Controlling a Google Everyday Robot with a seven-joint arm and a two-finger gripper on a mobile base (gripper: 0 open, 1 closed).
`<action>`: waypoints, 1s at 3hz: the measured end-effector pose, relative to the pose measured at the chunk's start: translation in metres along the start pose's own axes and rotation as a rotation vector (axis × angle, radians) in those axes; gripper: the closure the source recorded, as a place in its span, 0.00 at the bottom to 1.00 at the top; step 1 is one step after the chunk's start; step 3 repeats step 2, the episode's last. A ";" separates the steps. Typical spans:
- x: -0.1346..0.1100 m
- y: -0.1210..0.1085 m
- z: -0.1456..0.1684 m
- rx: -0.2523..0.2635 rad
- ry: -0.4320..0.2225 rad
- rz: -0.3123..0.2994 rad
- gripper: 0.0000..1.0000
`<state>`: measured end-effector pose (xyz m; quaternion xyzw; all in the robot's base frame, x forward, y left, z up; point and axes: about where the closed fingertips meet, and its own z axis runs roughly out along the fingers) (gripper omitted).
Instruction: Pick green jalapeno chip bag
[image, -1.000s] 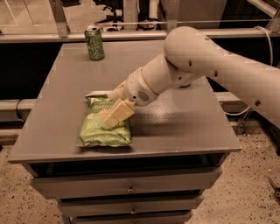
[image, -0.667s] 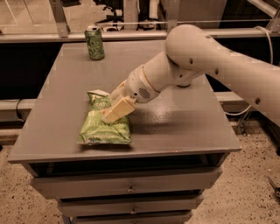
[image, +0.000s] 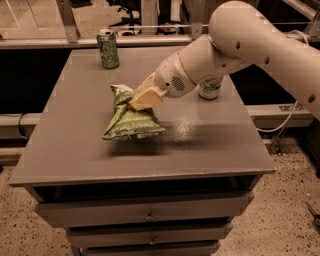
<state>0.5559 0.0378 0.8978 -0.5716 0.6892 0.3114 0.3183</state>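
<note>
dark green can (image: 108, 48) back-left on table (image: 75, 150), well apart from bag | green jalapeno chip bag (image: 131, 124) mid-table, crumpled, shadow beneath | gripper (image: 140, 100) clamped on bag's top | white-and-green can (image: 210, 90) partly hidden behind arm (image: 235, 45)

No words can be read anywhere here. The pale marks on the face of the green jalapeno chip bag (image: 131, 124) are too blurred to make out as letters. The print on the dark green can (image: 108, 49) at the back left of the table (image: 210, 145) is no clearer, nor is the print on the white-and-green can (image: 210, 90) half hidden behind the arm. The gripper (image: 139, 102) is at the bag's upper end, its fingers clamped on the crinkled top.
</note>
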 end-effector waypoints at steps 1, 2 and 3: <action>-0.025 0.004 -0.041 0.002 -0.094 0.071 1.00; -0.047 0.011 -0.075 0.024 -0.185 0.151 1.00; -0.047 0.011 -0.075 0.024 -0.185 0.151 1.00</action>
